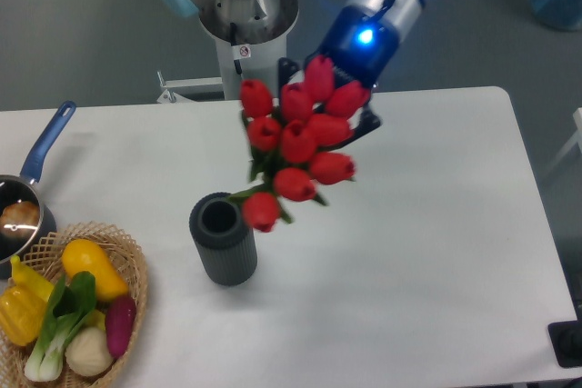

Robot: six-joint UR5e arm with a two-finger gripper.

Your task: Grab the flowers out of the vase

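The gripper (332, 120) pinches the flowers (296, 138) just below itself (light, floppy, easily crushed), best held by the stems, clear of the vase (223, 239).

Ten red tulip buds (300, 143); one vase (223, 241); one basket (127, 265); one saucepan (32, 179).

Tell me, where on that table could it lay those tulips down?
The right half of the table is bare, from the vase across to the far edge. The left is crowded: the wicker basket of vegetables and the saucepan.
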